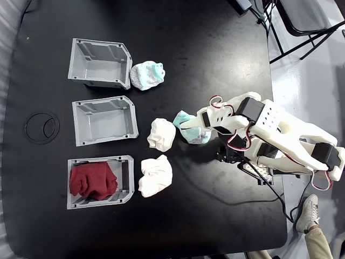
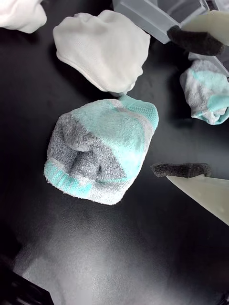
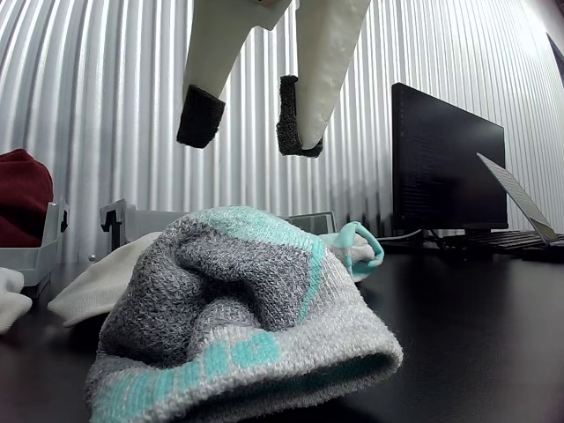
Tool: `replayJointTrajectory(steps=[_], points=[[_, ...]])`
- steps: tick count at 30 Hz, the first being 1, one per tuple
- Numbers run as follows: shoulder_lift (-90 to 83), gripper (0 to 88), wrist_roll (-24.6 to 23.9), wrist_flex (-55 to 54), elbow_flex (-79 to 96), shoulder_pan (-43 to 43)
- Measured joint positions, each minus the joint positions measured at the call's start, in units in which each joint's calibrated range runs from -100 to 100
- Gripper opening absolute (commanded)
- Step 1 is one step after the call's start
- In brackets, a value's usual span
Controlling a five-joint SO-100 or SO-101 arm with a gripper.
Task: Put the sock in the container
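Note:
The mint-teal, white and grey balled sock lies on the black table right of the middle grey container. My gripper hangs open just above the sock, its black foam pads clear of the fabric. In the wrist view the sock sits left of the gap between the fingers. A near-alike teal sock rests beside the top container. The bottom container holds a dark red cloth bundle.
One white balled sock lies just left of the teal sock, a second one beside the bottom container. A monitor stands at the table's far side. The arm's base and cables occupy the right.

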Motion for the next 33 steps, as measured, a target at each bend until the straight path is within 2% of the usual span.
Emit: replayJointTrajectory(steps=[10,14,30,33], points=[[0.17,40.0,0.58,0.00,4.86,0.11],[1.09,40.0,0.63,-3.78,6.49,-0.32],[17.92,39.0,0.58,-7.06,1.08,-0.11],[18.67,32.0,0.58,-7.06,0.63,0.00]])
